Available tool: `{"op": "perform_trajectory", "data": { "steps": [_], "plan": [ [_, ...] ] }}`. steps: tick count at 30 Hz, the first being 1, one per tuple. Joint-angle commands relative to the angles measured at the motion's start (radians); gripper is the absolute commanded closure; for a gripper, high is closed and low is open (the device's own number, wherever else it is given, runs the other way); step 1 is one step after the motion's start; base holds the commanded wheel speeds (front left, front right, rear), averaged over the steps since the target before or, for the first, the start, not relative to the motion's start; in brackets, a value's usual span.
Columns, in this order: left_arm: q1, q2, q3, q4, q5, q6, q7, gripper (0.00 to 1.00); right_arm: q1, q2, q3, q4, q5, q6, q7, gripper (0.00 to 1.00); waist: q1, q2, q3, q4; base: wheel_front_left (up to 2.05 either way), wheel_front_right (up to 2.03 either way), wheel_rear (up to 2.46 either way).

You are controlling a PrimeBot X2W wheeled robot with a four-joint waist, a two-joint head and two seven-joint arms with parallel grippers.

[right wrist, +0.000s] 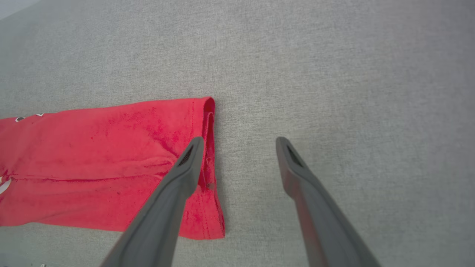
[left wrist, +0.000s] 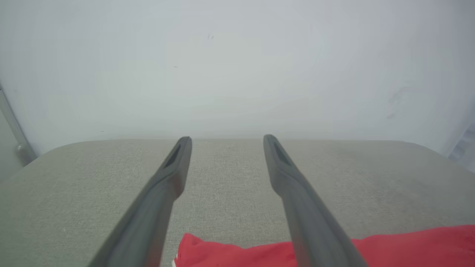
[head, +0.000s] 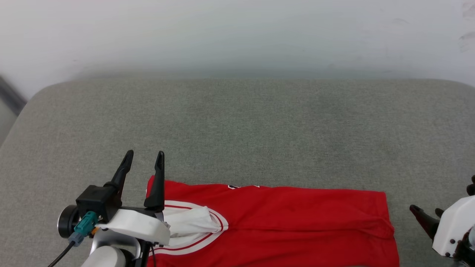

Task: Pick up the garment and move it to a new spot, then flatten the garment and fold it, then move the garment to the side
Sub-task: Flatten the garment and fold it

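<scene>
Ahead of left hand (head: 144, 152): bare grey cushion (head: 259, 122) through to the wall (head: 237, 33), which caps forward reach. Only low obstacle: flat garment (head: 297, 211), on its right. Right hand (right wrist: 239, 140): hem at left, open cushion ahead and right.

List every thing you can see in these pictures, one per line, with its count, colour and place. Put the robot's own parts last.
T-shirt: one, bright red with a white-edged collar, lying flat along the near edge of the padded surface, collar end by the left pincer.
padded surface: one, grey-green fabric, stretching across the head view under the T-shirt.
wall: one, white, behind the padded surface.
pole: one, grey, at the far left against the wall.
connector: one, teal, with a black cable, on the left wrist.
left pincer: one, dark, open, over the collar end of the T-shirt.
right pincer: one, dark, open, beside the T-shirt's other end.
</scene>
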State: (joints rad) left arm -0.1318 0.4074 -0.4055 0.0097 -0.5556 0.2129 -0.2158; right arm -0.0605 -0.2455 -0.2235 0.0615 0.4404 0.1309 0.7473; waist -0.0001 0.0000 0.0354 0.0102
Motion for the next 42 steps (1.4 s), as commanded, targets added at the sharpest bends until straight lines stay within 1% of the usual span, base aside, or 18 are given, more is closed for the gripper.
{"op": "perform_trajectory", "data": {
  "steps": [1, 4, 8, 11, 12, 16, 17, 18, 19, 21, 27, 32, 35, 38, 42],
  "plan": [
    [-0.022, -0.002, 0.003, -0.024, 0.02, 0.01, -0.011, 0.0, -0.023, 0.011, 0.015, 0.012, -0.005, 0.0, 0.034, 0.0, 0.0001, 0.0, 0.029, 0.025, 0.0, 0.0, 0.0],
    [-0.032, -0.007, 0.004, -0.047, 0.036, 0.021, -0.02, 0.0, -0.037, 0.027, 0.046, 0.047, -0.006, 0.0, 0.073, 0.0, 0.0001, 0.0, 0.048, 0.047, 0.0, 0.0, 0.0],
    [-0.04, -0.014, 0.003, -0.072, 0.05, 0.033, -0.026, 0.0, -0.05, 0.048, 0.093, 0.104, 0.01, 0.0, 0.09, 0.0, 0.0001, 0.0, 0.072, 0.075, 0.0, 0.0, 0.0],
    [-0.038, -0.016, 0.001, -0.078, 0.053, 0.034, -0.027, 0.0, -0.063, 0.046, 0.113, 0.166, 0.029, 0.0, 0.093, 0.0, 0.0001, 0.0, 0.085, 0.091, 0.0, 0.0, 0.0],
    [-0.038, -0.016, 0.001, -0.078, 0.053, 0.034, -0.027, 0.0, -0.063, 0.046, 0.113, 0.166, 0.029, 0.0, 0.093, 0.0, 0.0001, 0.0, 0.085, 0.091, 0.0, 0.0, 0.0],
    [-0.03, -0.014, 0.0, -0.075, 0.056, 0.041, -0.027, 0.0, -0.069, 0.05, 0.142, 0.257, 0.055, 0.0, 0.121, 0.0, 0.0001, 0.0, 0.084, 0.098, 0.0, 0.0, 0.0],
    [-0.026, -0.011, -0.002, -0.075, 0.058, 0.043, -0.026, 0.0, -0.07, 0.051, 0.149, 0.271, 0.062, 0.0, 0.126, 0.4, 0.0001, 0.0, 0.082, 0.097, 0.0, 0.0, 0.0],
    [-0.022, -0.008, -0.003, -0.075, 0.059, 0.043, -0.024, 0.0, -0.075, 0.05, 0.155, 0.282, 0.068, 0.0, 0.13, 0.72, 0.0001, 0.0, 0.08, 0.096, 0.0, 0.0, 0.0],
    [-0.018, -0.005, -0.006, -0.073, 0.061, 0.044, -0.02, 0.0, -0.076, 0.049, 0.161, 0.291, 0.073, 0.0, 0.132, 1.0, 0.0001, 0.0, 0.074, 0.095, 0.0, 0.0, 0.0],
    [-0.01, 0.001, -0.007, -0.073, 0.061, 0.049, -0.016, 0.0, -0.084, 0.044, 0.174, 0.292, 0.085, 0.0, 0.127, 1.0, 0.0001, 0.0, 0.061, 0.089, 0.0, 0.0, 0.0],
    [0.024, 0.012, -0.001, -0.085, 0.053, 0.067, -0.003, 0.0, -0.124, -0.003, 0.196, 0.255, 0.108, 0.0, 0.076, 1.0, 0.0001, 0.0, 0.025, 0.058, 0.0, 0.0, 0.0],
    [0.037, 0.015, -0.003, -0.095, 0.055, 0.078, 0.005, 0.0, -0.134, -0.042, 0.172, 0.254, 0.107, 0.0, 0.053, 1.0, 0.0001, 0.0, 0.006, 0.026, 0.0, 0.0, 0.0],
    [0.043, 0.015, -0.009, -0.1, 0.059, 0.082, 0.006, 0.0, -0.128, -0.058, 0.12, 0.261, 0.096, -0.001, 0.048, 1.0, 0.0001, 0.0, -0.002, 0.008, 0.0, 0.0, 0.0],
    [0.047, 0.016, -0.013, -0.103, 0.062, 0.089, 0.006, 0.0, -0.113, -0.071, 0.029, 0.261, 0.076, -0.001, 0.048, 1.0, 0.0001, 0.0, -0.006, -0.007, 0.0, 0.0, 0.0],
    [0.05, 0.012, -0.018, -0.106, 0.062, 0.093, 0.006, 0.0, -0.095, -0.052, -0.113, 0.235, 0.033, 0.0, 0.07, 1.0, 0.0001, 0.0, -0.007, -0.022, 0.0, 0.0, 0.0]
  ]
}}
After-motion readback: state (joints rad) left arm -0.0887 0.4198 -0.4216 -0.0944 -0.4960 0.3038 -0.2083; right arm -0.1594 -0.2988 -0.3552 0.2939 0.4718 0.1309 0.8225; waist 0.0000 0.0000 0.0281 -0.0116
